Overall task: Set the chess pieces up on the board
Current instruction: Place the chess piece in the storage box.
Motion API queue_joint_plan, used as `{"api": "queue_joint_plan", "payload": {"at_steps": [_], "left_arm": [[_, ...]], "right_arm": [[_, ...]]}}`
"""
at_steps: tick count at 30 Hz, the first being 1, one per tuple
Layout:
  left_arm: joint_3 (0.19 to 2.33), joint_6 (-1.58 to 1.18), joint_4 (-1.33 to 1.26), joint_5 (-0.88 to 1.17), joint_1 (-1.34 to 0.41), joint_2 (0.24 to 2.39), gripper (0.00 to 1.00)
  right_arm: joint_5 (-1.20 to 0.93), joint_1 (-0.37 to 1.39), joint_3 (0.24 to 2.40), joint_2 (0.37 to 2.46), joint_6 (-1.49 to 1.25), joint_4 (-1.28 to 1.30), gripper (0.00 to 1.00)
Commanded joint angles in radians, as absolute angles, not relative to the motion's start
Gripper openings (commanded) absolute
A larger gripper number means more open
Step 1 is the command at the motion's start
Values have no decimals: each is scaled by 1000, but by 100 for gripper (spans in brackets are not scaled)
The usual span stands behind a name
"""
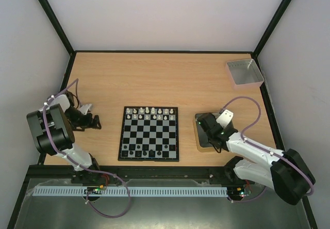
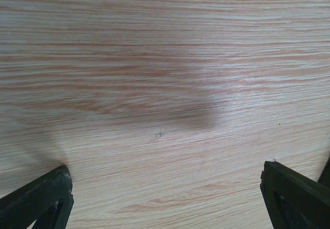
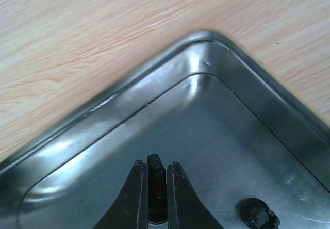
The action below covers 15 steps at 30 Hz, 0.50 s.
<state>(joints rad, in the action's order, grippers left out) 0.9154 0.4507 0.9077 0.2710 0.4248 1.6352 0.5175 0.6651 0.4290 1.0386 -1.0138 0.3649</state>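
Note:
The board [image 1: 148, 134] lies at the table's near middle. White chess pieces [image 1: 149, 113] fill its two far rows, and a few black ones [image 1: 145, 151] stand on the near rows. My right gripper [image 3: 154, 165] is low inside the metal tin [image 3: 206, 39], shut on a small black chess piece [image 3: 157, 180] that stands upright between the fingers. Another black piece [image 3: 257, 213] lies on the tin's floor to the right. In the top view the right gripper [image 1: 209, 129] covers most of the tin [image 1: 197, 134]. My left gripper [image 2: 165, 198] stands open over bare wood, left of the board [image 1: 93, 120].
A grey square tray [image 1: 244, 72] sits at the far right corner of the table. Black frame posts and white walls enclose the wooden table [image 1: 154, 79]. The tin's raised rim surrounds the right fingers on the far and left sides.

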Motion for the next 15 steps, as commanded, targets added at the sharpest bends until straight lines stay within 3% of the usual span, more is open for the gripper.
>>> {"api": "queue_joint_plan", "payload": {"at_steps": [1, 15], "left_arm": [[893, 434, 909, 242, 396, 1689, 99], [893, 419, 902, 221, 346, 1696, 99]], "right_arm": [[678, 663, 364, 1100, -1134, 182, 2], [748, 670, 416, 1438, -1187, 46, 2]]}}
